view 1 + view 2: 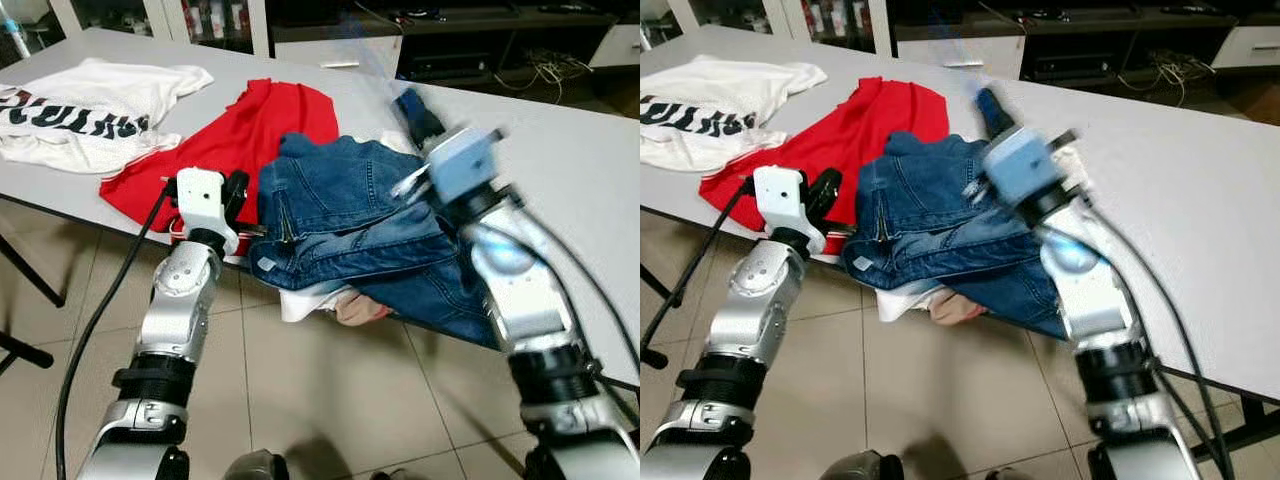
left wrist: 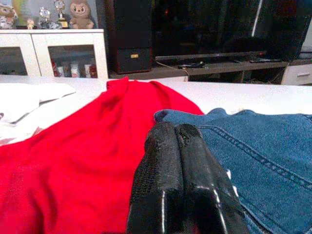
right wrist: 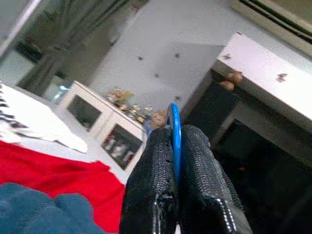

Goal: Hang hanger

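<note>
Blue denim jeans [image 1: 340, 215] lie crumpled at the near edge of the long grey table [image 1: 580, 170], partly hanging over that edge, and everything else sits around them. The right gripper [image 3: 174, 141] is raised above the jeans, its silver forearm angled up from the floor side of the table and its wrist tipped upward so the fingers aim toward the far wall rather than down at the cloth; the arm is blurred in the head views. Its two black fingers are pressed together on a thin blue plastic hanger hook [image 3: 174, 122], which rises in a curve just past the fingertips. The rest of the hanger cannot be made out. The left gripper [image 2: 178, 141] sits low at the table edge just to the left of the jeans, its forearm upright beneath it, fingers closed flat against each other with nothing between them, over the seam where a red shirt [image 1: 240, 135] meets the denim. Farther left of the jeans, beyond the red shirt, lies a white printed T-shirt [image 1: 95, 105].
</note>
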You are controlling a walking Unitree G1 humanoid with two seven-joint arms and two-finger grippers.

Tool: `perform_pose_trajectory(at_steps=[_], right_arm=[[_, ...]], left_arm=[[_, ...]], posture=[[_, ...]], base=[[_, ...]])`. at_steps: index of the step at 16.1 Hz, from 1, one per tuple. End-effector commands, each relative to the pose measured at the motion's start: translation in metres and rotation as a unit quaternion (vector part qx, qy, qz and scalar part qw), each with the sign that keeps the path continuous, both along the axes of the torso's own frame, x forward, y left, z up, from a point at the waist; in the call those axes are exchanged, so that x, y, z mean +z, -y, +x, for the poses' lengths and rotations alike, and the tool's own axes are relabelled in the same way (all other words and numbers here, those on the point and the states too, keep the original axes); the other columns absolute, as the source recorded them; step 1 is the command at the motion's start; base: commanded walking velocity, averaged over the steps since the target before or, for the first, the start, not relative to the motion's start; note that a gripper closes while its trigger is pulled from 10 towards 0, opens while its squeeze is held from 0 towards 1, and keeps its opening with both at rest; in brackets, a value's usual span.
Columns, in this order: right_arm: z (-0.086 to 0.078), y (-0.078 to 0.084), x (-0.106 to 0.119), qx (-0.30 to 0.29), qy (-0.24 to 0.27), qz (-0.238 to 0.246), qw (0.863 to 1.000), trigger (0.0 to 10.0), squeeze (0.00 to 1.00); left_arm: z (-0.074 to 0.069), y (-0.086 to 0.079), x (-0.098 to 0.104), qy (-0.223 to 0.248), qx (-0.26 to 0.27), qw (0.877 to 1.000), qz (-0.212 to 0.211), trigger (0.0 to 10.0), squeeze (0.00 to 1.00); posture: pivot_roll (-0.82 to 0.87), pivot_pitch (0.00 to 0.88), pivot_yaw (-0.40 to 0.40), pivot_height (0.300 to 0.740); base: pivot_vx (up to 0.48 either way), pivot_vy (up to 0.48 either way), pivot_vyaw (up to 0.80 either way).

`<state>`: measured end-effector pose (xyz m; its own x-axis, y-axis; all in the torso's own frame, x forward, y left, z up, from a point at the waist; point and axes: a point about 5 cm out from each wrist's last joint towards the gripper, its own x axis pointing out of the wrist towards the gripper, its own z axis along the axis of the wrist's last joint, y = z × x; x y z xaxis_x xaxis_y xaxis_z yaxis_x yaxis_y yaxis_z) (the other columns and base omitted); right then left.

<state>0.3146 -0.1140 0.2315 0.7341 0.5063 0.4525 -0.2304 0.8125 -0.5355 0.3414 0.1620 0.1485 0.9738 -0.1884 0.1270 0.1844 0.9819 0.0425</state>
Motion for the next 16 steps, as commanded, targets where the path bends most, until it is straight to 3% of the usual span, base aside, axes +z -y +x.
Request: perform_pose_trajectory(at_steps=[1, 6, 16], right_arm=[[-0.0031, -0.0037, 0.0062, 0.013, 0.007, 0.008, 1.0, 10.0, 0.0], [-0.004, -0.0114, 0.0052, 0.025, 0.0, 0.018, 1.0, 10.0, 0.0], [-0.003, -0.0119, 0.0047, 0.027, -0.006, 0.018, 0.999, 10.0, 0.0]], left_arm=[[-0.0012, -0.0035, 0.0003, -0.006, 0.002, 1.0, 0.003, 10.0, 0.0], [0.0008, -0.0003, 0.0048, -0.011, -0.003, 1.0, 0.015, 10.0, 0.0], [0.0033, 0.0013, 0.0073, -0.012, -0.005, 1.0, 0.024, 10.0, 0.0]], posture=[[-0.01, 0.0, 0.017, 0.74], [-0.01, 0.0, 0.022, 0.74], [-0.01, 0.0, 0.03, 0.74]], base=[[0.0, 0.0, 0.0], [0.0, 0.384, 0.0], [0.0, 0.465, 0.0]])
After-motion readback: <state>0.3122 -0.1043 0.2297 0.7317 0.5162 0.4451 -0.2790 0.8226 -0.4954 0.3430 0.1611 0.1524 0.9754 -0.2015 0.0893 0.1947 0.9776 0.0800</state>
